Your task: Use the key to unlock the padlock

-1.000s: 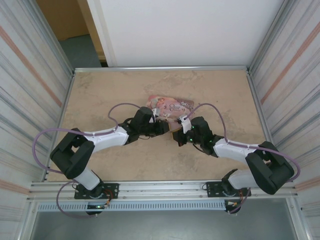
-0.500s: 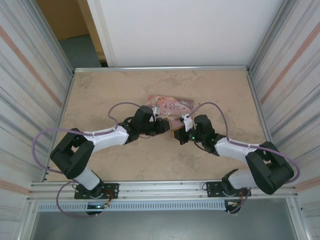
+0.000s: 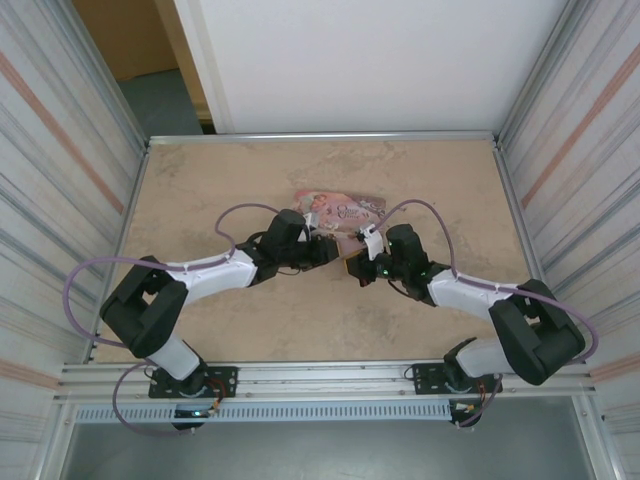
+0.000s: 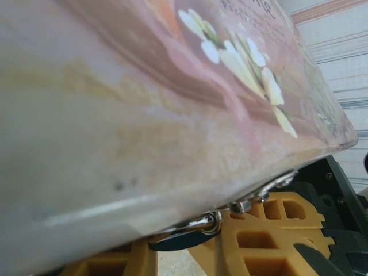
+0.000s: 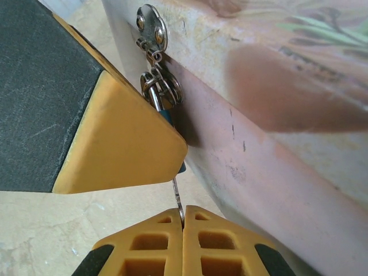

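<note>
Right pincer (image 5: 183, 221) is clenched on the key (image 5: 177, 195): both yellow fingertips are pressed together, and the thin metal blade runs straight out between them toward the padlock (image 5: 167, 118). The padlock hangs just beyond the fingertips, its shackle through the rings under the hasp plate (image 5: 151, 23) on the side wall of the pink tin (image 5: 276, 132). That wall lies close along the pincer's right. Left pincer (image 3: 328, 250) comes in from the opposite side, nose to nose with the right one. One of its fingers (image 5: 115, 144) lies across the padlock body, presumably to stop it swinging while the key goes in. Cannot tell whether the left pincer is clamped on the padlock or merely braced against it. Hidden: keyhole, key tip and most of the teal body, all behind that finger, so insertion depth is unreadable. Left wrist view is blurred by the tin's closeness, with a dark teal sliver between the fingers. From overhead the padlock is too small to make out on the bench (image 3: 250, 180).
</note>
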Robot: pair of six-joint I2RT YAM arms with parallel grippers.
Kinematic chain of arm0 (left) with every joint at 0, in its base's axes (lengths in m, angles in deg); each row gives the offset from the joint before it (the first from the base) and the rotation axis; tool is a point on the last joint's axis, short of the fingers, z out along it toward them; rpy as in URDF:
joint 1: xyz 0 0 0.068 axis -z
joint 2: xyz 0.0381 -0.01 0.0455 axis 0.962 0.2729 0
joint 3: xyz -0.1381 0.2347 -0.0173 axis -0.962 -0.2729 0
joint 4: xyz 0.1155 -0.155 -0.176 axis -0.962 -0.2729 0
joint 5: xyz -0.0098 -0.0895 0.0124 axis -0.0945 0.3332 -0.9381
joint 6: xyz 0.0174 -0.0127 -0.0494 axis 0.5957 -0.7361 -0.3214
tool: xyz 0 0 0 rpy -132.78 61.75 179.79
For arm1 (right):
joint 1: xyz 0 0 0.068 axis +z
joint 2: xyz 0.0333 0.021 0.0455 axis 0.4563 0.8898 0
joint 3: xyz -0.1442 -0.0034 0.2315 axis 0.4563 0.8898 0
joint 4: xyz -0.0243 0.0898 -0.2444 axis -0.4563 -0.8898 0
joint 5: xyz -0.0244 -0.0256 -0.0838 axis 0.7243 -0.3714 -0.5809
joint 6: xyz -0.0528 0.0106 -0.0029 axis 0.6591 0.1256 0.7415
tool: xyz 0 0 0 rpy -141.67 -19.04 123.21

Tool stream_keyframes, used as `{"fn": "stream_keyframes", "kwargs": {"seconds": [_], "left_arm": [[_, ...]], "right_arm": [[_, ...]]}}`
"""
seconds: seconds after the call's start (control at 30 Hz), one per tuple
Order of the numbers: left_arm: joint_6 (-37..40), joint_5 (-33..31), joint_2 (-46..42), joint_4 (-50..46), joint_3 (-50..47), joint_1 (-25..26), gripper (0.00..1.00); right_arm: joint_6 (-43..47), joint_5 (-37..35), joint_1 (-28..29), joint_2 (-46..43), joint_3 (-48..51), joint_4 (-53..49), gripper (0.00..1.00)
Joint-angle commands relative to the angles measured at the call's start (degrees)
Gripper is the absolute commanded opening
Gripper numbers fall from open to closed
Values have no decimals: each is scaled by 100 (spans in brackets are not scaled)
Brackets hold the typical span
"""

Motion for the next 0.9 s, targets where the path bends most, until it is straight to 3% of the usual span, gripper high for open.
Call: {"fn": "stream_keyframes", "kwargs": {"seconds": [0.0,0.27,0.87], "left_arm": [[-107,638,5,227,170,162,0],[-207,772,93,235,232,160,0],[-214,825,198,161,209,197,0]], "right_arm": [[211,-67,109,17,-358,1091,0],[326,-52,63,60,-429,1271,0],[24,764,-276,233,-981,1546,0]]}}
